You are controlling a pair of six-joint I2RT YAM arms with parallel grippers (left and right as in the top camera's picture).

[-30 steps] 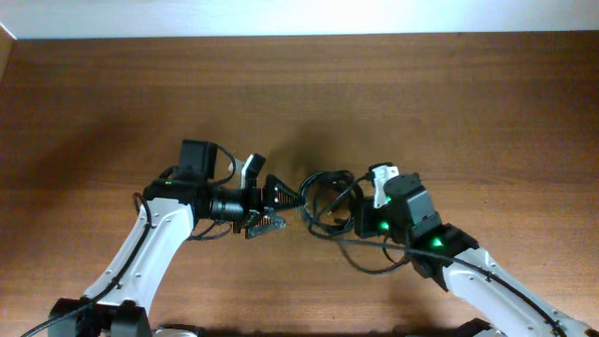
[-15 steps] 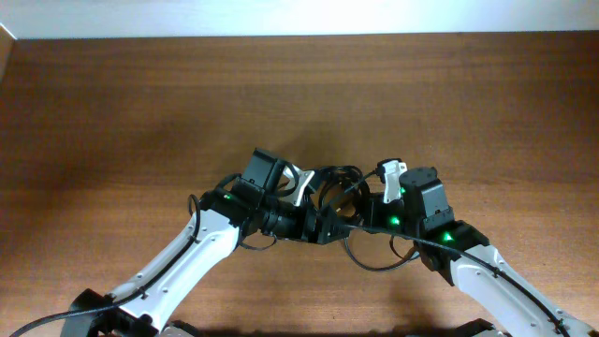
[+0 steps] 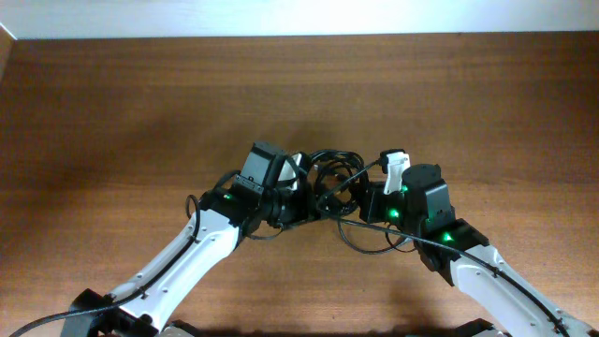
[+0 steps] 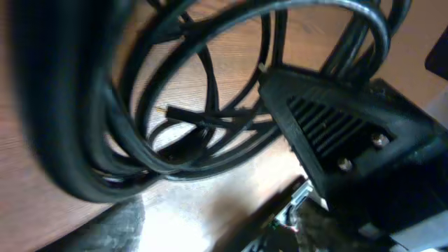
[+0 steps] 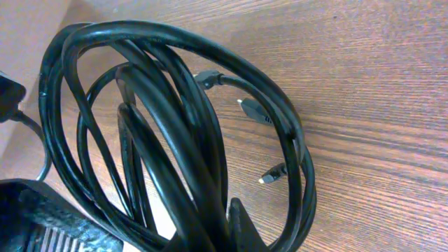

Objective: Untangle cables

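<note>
The cables (image 5: pixel 178 133) are coiled, and the right gripper (image 3: pixel 367 200) is clenched on them. The left gripper (image 3: pixel 314 202) reaches into the coil, grip unclear. Both arms lean toward the coil.

Overhead looks straight down from far above the brown wooden table (image 3: pixel 112 112); both wrist views sit close, sharing the looped thin black cables (image 3: pixel 335 168) (image 5: pixel 140 29).
</note>
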